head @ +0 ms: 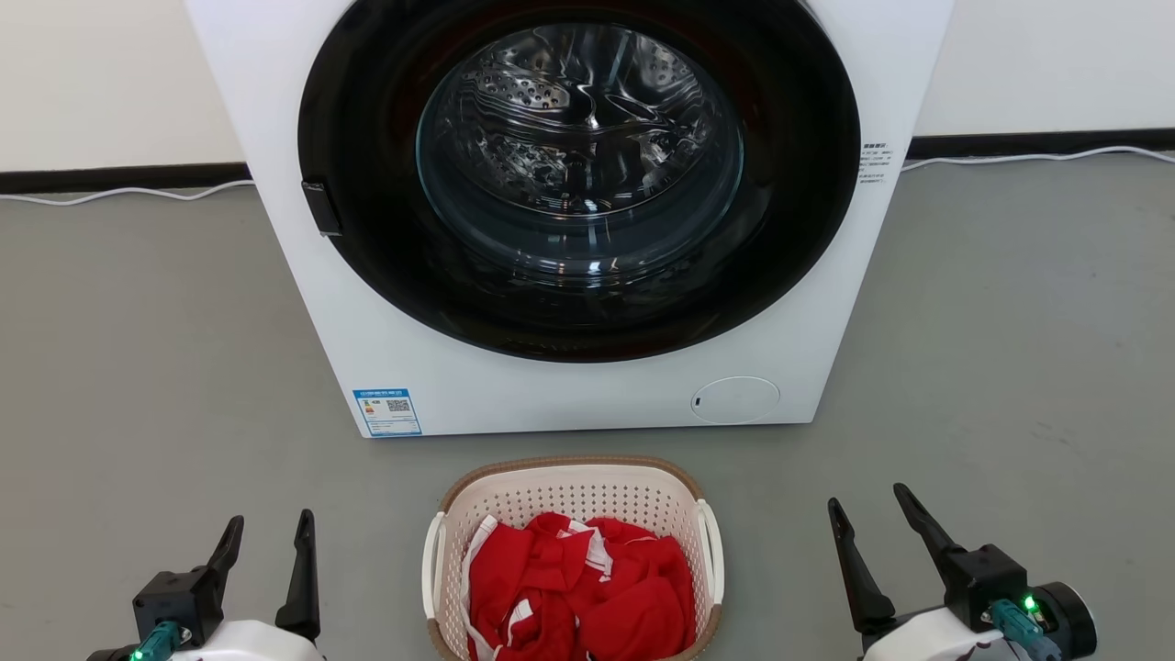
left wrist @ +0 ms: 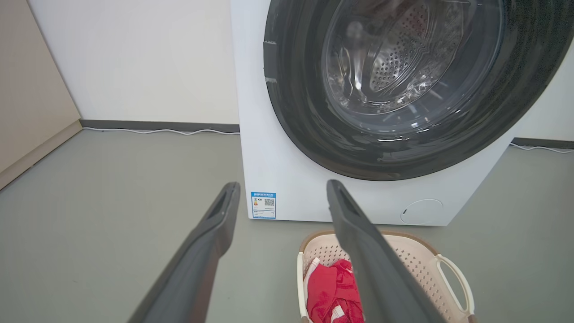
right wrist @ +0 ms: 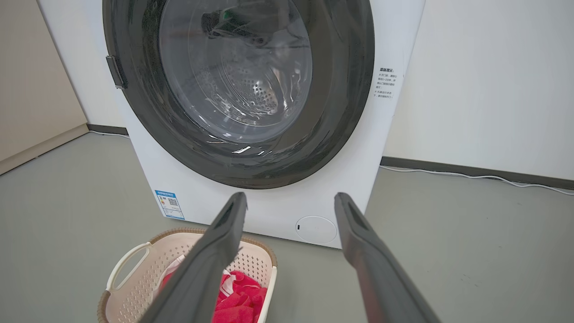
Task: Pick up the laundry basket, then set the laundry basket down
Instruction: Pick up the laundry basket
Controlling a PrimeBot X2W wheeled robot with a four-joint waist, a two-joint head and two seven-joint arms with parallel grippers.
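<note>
1. The basket (head: 574,500) is sitting upright on the floor (head: 138,367). In the head view it is at 6 o'clock of the washer (head: 587,395), near the front panel but not touching it. Its brown rim is facing up, and its 2 white handles are lying at 9 and 3 o'clock of its body.

2. Red laundry (head: 587,588) with white trim is lying inside the basket, below the rim.

3. The left gripper (head: 271,519) is hanging at 9 o'clock of the basket, apart from it. Its 2 fingers are standing spread wide, pointing toward 12 o'clock, and are gripping nothing.

4. The right gripper (head: 866,496) is hanging at 3 o'clock of the basket, also apart from it. Its 2 fingers are standing spread wide, leaning toward 11 o'clock, and are gripping nothing.

5. In the left wrist view the basket is showing at 5 o'clock, with the finger on that side crossing in front of it.

6. In the right wrist view the basket is showing at 7 o'clock, with the finger on that side crossing in front of it.

7. The washer's round dark door (head: 789,229) is facing the robot, and the steel drum (head: 578,119) is showing through its glass. A blue label (head: 387,411) is sitting at 7 o'clock of the door and a round cover (head: 734,400) at 5 o'clock.

8. A white cable (head: 119,193) is running along the wall base at 9 and 3 o'clock of the washer.
</note>
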